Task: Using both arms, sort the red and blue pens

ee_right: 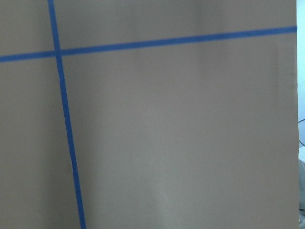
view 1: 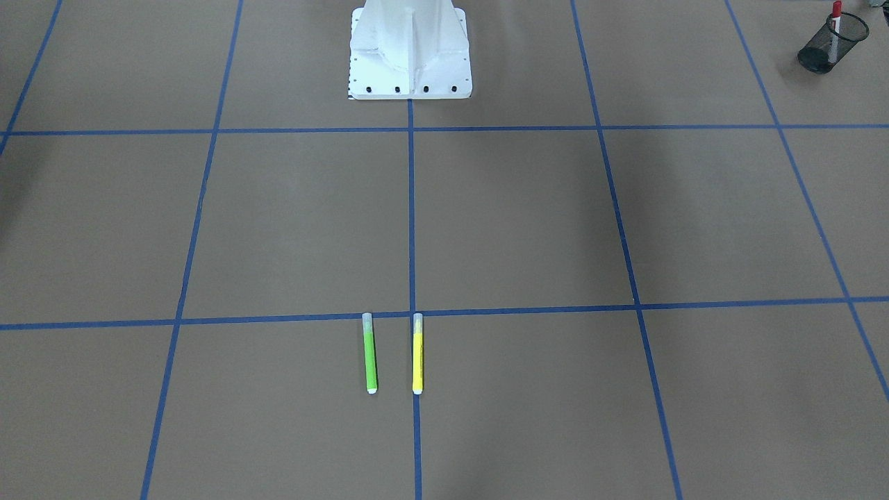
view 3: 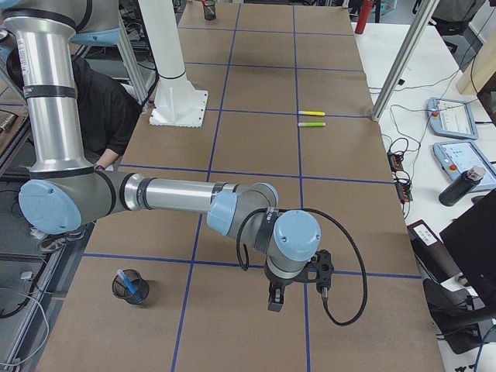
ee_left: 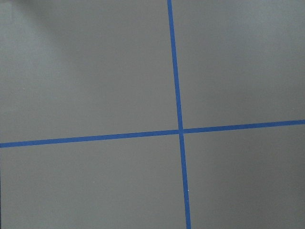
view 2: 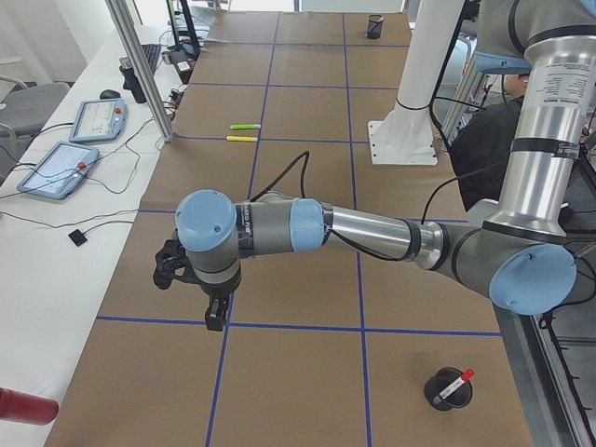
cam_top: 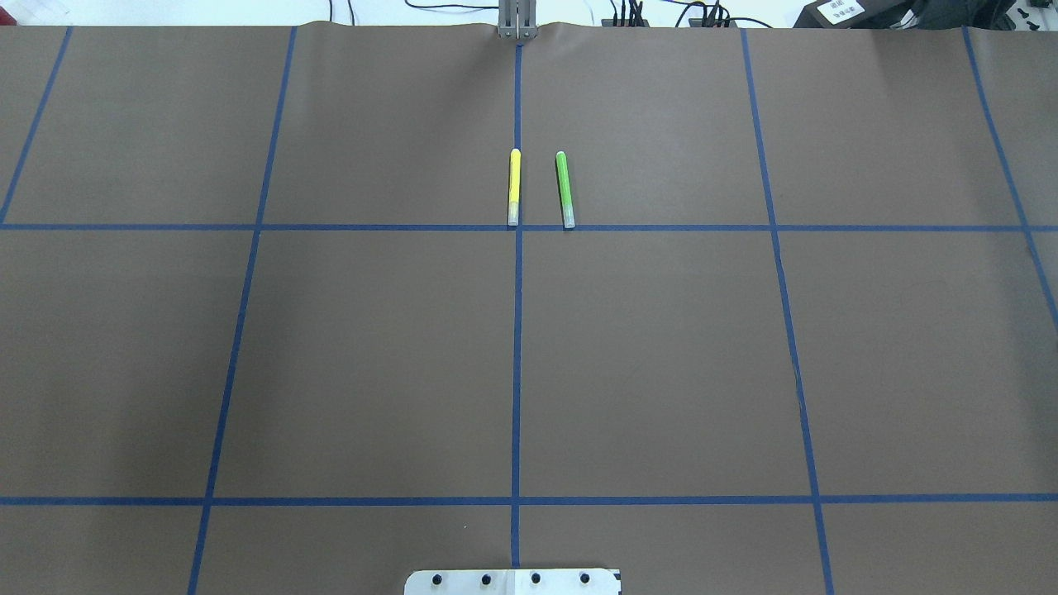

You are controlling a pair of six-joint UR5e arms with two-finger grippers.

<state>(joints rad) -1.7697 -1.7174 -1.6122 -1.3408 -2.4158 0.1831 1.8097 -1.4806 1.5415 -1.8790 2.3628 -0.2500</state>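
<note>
Brown tabletop (cam_top: 661,372): red pen (view 2: 453,384) stands in a mesh cup (view 2: 433,396) at the left end, blue pen (view 3: 126,280) in a second cup (view 3: 141,294) at the right, so sorting looks finished. Left gripper (view 2: 215,319) and right gripper (view 3: 273,301) hang over bare paper inside the edges, finger spread impossible to tell; next is simply lifting clear, green marker (view 1: 370,354) and yellow marker (view 1: 417,354) well away.

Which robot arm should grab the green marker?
Probably the right arm: the green marker lies on its side of the middle tape line, beside the yellow marker, which is on that line.
</note>
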